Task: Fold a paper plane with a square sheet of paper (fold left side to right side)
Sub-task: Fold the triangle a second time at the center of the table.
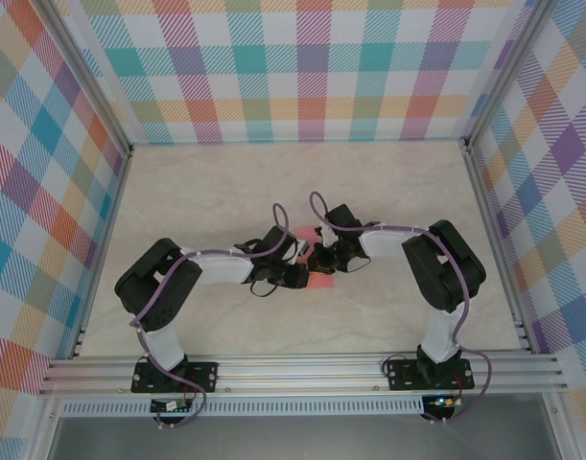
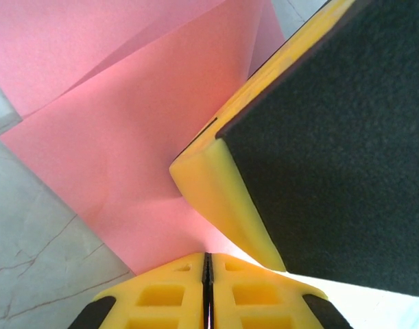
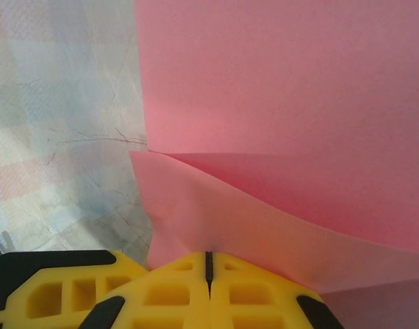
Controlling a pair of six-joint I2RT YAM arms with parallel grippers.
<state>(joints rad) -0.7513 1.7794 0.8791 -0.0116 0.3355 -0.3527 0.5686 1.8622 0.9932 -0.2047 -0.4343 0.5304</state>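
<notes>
Mid-fold: square sheet of paper [image 3: 278,82] partly creased.
Right gripper [image 3: 208,259] pinches a raised flap; left gripper [image 2: 207,262] is closed, tips against the sheet. Expect limp, tear-prone stock: grip edges only.

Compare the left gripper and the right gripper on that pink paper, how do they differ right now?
The left gripper reaches in from the left, the right gripper from the right. The left gripper's tips meet the square sheet of paper where it looks flat on the table; the right gripper seems to pinch a raised flap of it. Shared: yellow fingers, jaws shut, both at the sheet.
</notes>
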